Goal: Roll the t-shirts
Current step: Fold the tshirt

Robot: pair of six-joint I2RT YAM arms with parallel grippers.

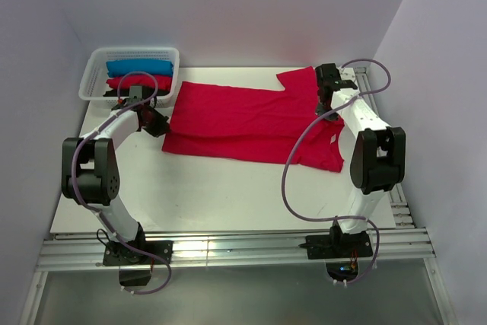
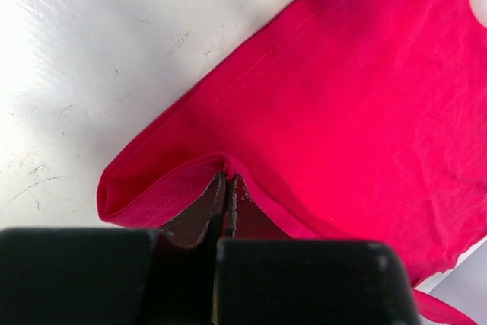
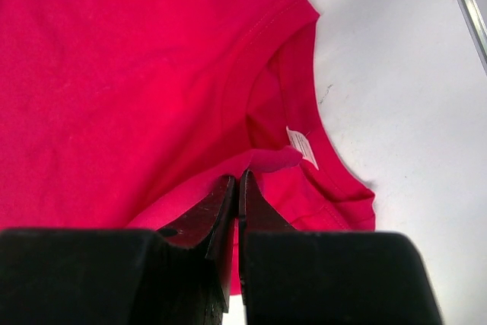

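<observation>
Cloth is pinched between the closed fingers of the left tool (image 2: 227, 182), which is clamped on a raised fold at the hem corner of the red t-shirt (image 1: 243, 119); in the left wrist view the fabric is seen drawn up into a small ridge that runs into the fingertips. The right tool (image 3: 237, 184) is likewise pressed together on the same garment, at the neckline, where a lip of the collar is gripped just beside the pale neck label (image 3: 302, 147). The t-shirt is laid sideways across the middle of the white worktop (image 1: 228, 188), with its hem towards the left arm and its collar and sleeves towards the right arm. It is folded lengthways, so that a second layer is shown along the near edge. One sleeve is spread at the far right, and the other is folded in with the near side. At the far left corner of the worktop a white lattice basket (image 1: 90, 81) is placed, just beyond the left tool. A blue shirt (image 1: 139, 67) and a folded red shirt (image 1: 129, 82) are held in it, the blue one farther from the arms.
</observation>
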